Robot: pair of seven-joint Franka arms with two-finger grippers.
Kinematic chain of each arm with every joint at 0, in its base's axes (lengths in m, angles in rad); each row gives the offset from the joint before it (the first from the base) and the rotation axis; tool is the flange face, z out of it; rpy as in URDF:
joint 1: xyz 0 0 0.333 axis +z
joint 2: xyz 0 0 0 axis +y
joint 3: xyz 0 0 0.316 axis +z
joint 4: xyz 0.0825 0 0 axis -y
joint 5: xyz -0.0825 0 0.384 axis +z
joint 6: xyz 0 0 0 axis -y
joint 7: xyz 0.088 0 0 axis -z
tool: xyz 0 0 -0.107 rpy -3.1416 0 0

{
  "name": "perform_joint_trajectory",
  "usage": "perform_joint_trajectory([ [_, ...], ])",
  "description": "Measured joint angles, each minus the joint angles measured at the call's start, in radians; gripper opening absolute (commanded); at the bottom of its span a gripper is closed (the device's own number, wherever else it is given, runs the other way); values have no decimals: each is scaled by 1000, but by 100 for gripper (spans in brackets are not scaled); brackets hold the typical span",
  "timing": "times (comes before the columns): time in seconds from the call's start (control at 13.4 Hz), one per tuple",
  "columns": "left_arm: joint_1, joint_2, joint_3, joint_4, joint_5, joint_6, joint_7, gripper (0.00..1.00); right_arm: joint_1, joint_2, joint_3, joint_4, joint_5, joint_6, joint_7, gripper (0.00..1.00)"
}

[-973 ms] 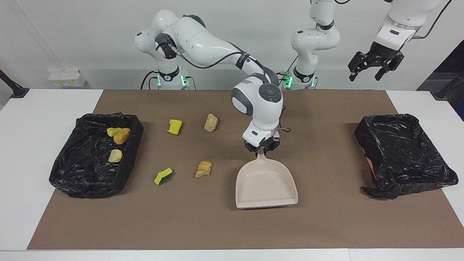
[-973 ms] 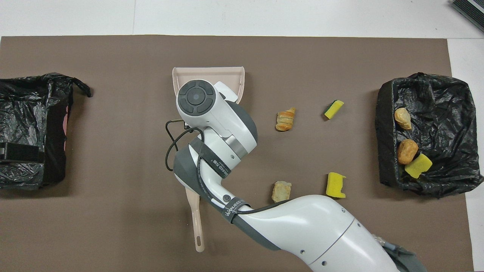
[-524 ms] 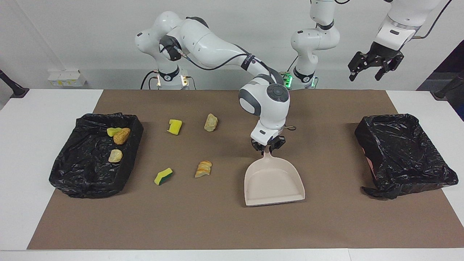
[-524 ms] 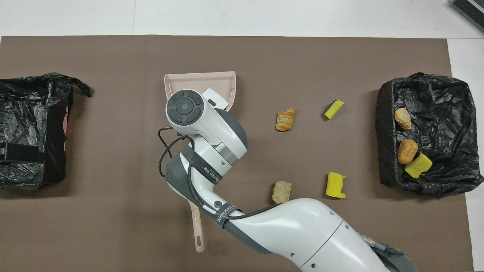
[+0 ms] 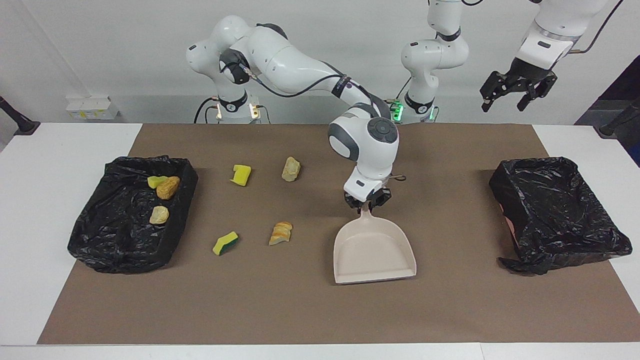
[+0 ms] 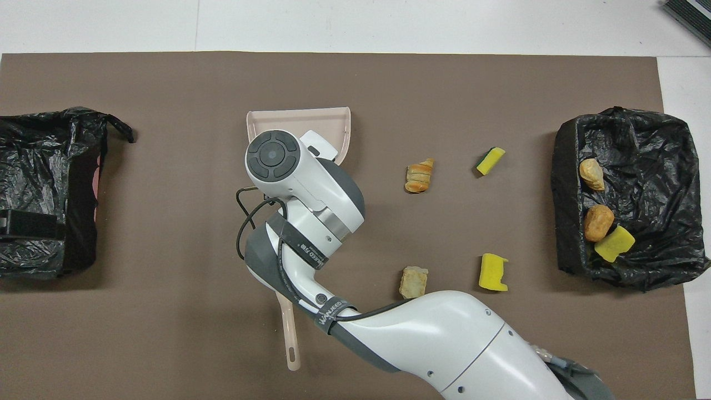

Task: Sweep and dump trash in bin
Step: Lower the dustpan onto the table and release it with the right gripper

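My right gripper [image 5: 368,204] is shut on the short handle of the beige dustpan [image 5: 375,250], which is held just above the mat, mid-mat, with its mouth pointing away from the robots. In the overhead view the right wrist covers the grip and only the pan's front [image 6: 300,119] shows. Trash lies on the mat toward the right arm's end: a yellow sponge [image 5: 241,175], a tan lump [image 5: 291,168], a green-sided sponge [image 5: 225,243] and a bread piece [image 5: 280,233]. The black-lined bin [image 5: 115,240] at that end holds three scraps [image 5: 168,187]. My left gripper [image 5: 504,106] hangs open, high above the left arm's end.
A second black-lined bin [image 5: 555,215] with no trash showing stands at the left arm's end. A beige brush handle [image 6: 290,333] pokes out from under the right arm, nearer to the robots than the dustpan. The brown mat [image 5: 450,310] covers the table's middle.
My right gripper has moved the dustpan a little toward the left arm's end and slightly toward the robots. The scraps and the left arm have stayed put.
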Motion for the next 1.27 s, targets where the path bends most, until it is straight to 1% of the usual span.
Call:
perform_joint_trajectory([
  [0.07,0,0,0,0,0,0,0,100,-1,0,0,0,0,-7,0,8],
  [0.15,0,0,0,0,0,0,0,100,-3,0,-1,1,0,-15,0,11],
  [0.22,0,0,0,0,0,0,0,100,-4,0,-6,1,0,-18,0,19],
  [0.3,0,0,0,0,0,0,0,100,-4,0,-12,2,-1,-18,0,23],
  [0.37,0,0,0,0,0,0,0,100,-4,0,-17,3,-1,-18,0,26],
  [0.52,0,0,0,0,0,0,0,100,-3,0,-25,5,-1,-18,0,29],
  [0.6,0,0,0,0,0,0,0,100,-3,0,-25,9,-1,-18,0,32],
  [1.27,0,0,0,0,0,0,0,100,3,-24,-22,34,-1,-18,0,40],
])
